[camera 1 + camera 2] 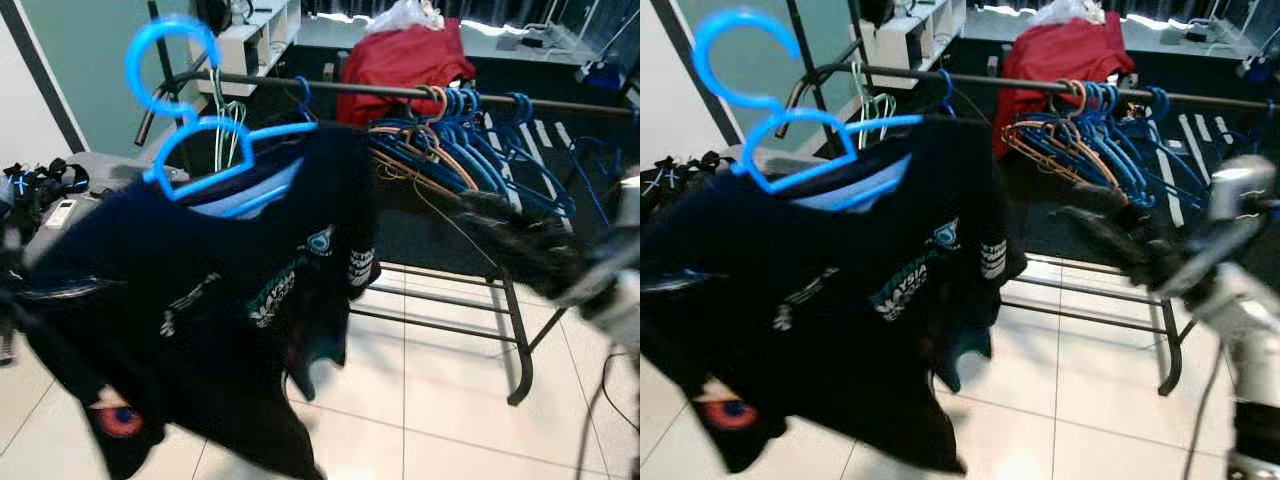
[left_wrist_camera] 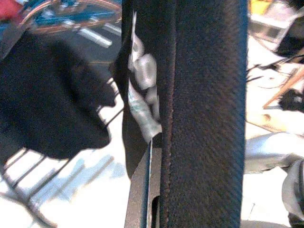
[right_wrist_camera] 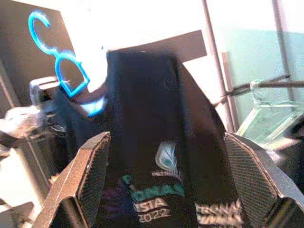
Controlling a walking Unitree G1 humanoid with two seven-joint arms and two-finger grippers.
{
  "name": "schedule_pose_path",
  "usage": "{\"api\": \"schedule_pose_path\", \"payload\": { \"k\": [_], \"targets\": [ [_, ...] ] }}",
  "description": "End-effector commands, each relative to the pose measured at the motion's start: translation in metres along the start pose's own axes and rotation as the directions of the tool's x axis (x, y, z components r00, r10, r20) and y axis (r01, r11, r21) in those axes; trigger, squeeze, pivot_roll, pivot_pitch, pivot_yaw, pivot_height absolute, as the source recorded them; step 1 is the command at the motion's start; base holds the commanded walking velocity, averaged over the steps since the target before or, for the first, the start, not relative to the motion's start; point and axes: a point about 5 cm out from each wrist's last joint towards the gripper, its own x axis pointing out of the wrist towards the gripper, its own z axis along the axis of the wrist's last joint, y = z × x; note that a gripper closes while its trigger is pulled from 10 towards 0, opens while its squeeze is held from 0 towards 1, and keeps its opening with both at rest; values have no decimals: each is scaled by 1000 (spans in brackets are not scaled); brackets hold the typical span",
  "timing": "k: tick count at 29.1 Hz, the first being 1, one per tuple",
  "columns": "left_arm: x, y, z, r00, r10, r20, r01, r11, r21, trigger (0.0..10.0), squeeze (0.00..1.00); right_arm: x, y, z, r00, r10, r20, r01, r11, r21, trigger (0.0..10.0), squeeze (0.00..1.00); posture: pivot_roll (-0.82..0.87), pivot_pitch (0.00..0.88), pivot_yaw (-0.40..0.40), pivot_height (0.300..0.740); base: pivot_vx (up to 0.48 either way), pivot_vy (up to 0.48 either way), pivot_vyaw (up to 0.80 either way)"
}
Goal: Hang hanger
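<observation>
A bright blue hanger (image 1: pixel 200 178) carries a dark printed T-shirt (image 1: pixel 220 300), held up in front of the black clothes rail (image 1: pixel 400 92). Its hook (image 1: pixel 165 60) hangs free in the air, left of and above the rail's end. In the left wrist view the shirt's black fabric (image 2: pixel 204 118) is pressed against my left gripper's finger (image 2: pixel 142 194); that finger shows in front of the shirt at the left edge of the eye views. My right gripper (image 1: pixel 1110 232), blurred, reaches in from the right just below the rail. Its fingers (image 3: pixel 90 175) stand wide open and face the shirt (image 3: pixel 156 142).
Several blue and orange hangers (image 1: pixel 470 150) crowd the rail's right half, and pale green ones (image 1: pixel 230 120) hang near its left end. A red garment (image 1: pixel 400 55) lies behind the rail. A grey table (image 1: pixel 110 170) with black gear stands at the left, over white floor tiles (image 1: pixel 450 400).
</observation>
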Motion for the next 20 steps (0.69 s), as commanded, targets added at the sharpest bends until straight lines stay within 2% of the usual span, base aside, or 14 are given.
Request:
{"api": "schedule_pose_path", "payload": {
  "k": [1,2,4,5,6,7,13,20],
  "targets": [
    [1,-2,6,999,-41,-13,42,999,8,10000,0,1,5,0,999,40,-7,-40,999,15,10000,0,-47,46,-7,735,0,0,0],
    [7,-4,13,996,-93,5,93,995,29,10000,0,4,12,-4,994,97,-43,-95,995,43,10000,0,-57,46,-3,735,0,0,0],
    [7,-4,13,996,-93,5,93,995,29,10000,0,4,12,-4,994,97,-43,-95,995,43,10000,0,-57,46,-3,735,0,0,0],
    [23,-7,21,981,-190,40,187,980,64,10000,0,10,20,-12,980,165,-110,-158,985,71,10000,0,-68,43,4,735,0,0,0],
    [23,-7,21,981,-190,40,187,980,64,10000,0,10,20,-12,980,165,-110,-158,985,71,10000,0,-68,43,4,735,0,0,0],
    [30,-10,23,966,-254,49,250,965,76,10000,0,12,21,-18,973,173,-152,-164,984,69,10000,0,-71,43,7,735,0,0,0],
    [35,-13,28,941,-335,41,331,940,89,10000,0,13,22,-19,967,188,-172,-177,981,78,10000,0,-70,40,12,735,0,0,0],
    [34,-12,30,936,-352,23,349,933,91,10000,0,14,22,-15,967,194,-165,-183,980,80,10000,0,-68,39,14,735,0,0,0]
  ]
}}
